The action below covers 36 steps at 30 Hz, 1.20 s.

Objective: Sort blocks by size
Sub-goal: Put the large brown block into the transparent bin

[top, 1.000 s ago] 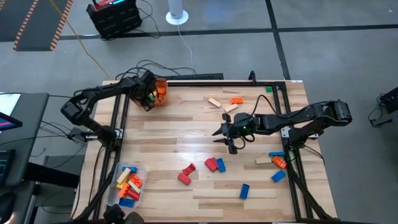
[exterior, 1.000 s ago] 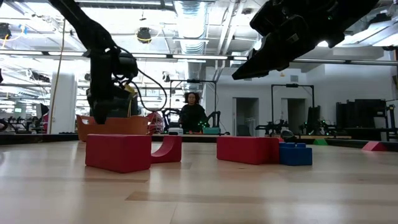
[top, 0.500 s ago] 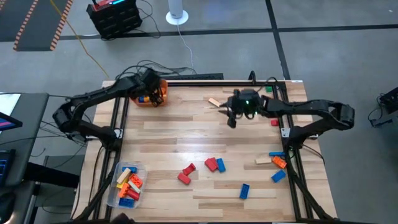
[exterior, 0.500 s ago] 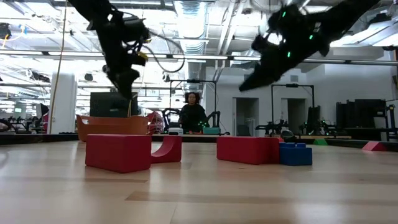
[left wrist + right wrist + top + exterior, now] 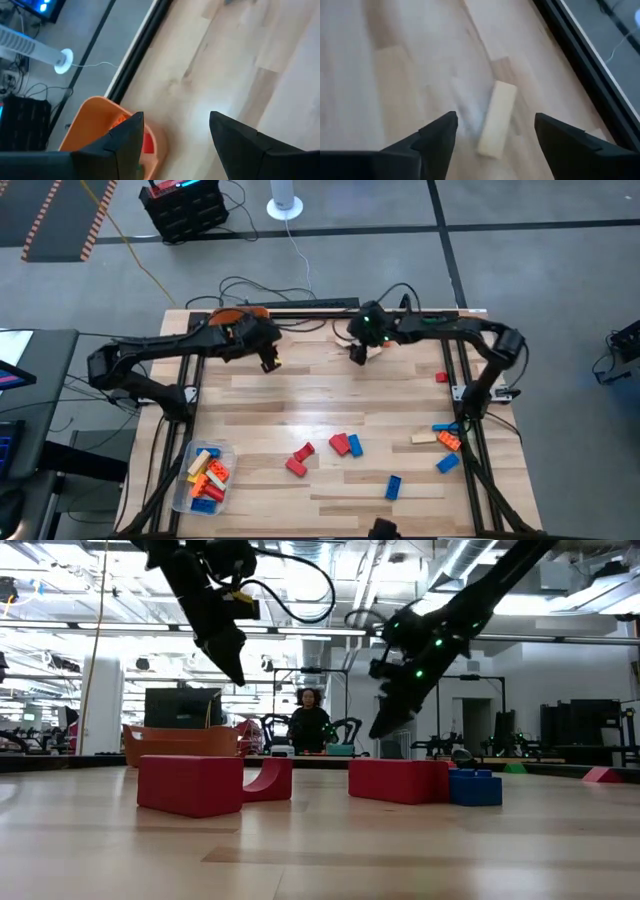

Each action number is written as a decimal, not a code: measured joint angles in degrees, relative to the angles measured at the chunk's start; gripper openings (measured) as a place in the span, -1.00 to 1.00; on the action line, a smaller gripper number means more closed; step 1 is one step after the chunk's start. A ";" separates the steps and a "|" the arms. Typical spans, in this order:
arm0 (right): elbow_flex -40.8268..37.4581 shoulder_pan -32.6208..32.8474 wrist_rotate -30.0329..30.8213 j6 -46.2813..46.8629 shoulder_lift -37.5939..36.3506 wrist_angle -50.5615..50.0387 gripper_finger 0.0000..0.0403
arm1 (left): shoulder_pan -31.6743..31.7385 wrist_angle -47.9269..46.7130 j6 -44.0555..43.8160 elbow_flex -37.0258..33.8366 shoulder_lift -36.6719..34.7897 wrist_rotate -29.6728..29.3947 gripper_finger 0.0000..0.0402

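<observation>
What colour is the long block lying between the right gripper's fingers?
Pale tan long rectangular block, best seen in the right wrist view.

My two arms are dark, almost black, built of slim jointed links with loose black cables looping off them. My left arm (image 5: 150, 348) carries a small yellow-orange label near its wrist, and my right arm (image 5: 450, 332) glows with little green lights by its wrist. Each claw ends in two flat, matte black fingers (image 5: 437, 137) with angled, wedge-shaped tips
</observation>
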 joint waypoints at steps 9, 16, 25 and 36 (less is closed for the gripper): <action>2.52 -1.23 0.77 -0.39 7.99 -0.14 0.50 | -1.75 -0.08 0.00 0.00 0.00 0.00 0.09; 2.54 -1.21 1.30 -0.41 8.82 0.22 0.44 | -1.75 -0.11 0.04 0.00 0.00 0.00 0.09; 2.73 -0.70 2.82 -0.28 11.52 0.17 0.15 | -1.75 -0.21 0.06 0.00 0.00 0.02 0.09; 2.36 0.33 3.02 -1.76 7.05 -2.29 -0.38 | -2.03 -4.06 2.65 -0.01 0.00 -0.03 0.09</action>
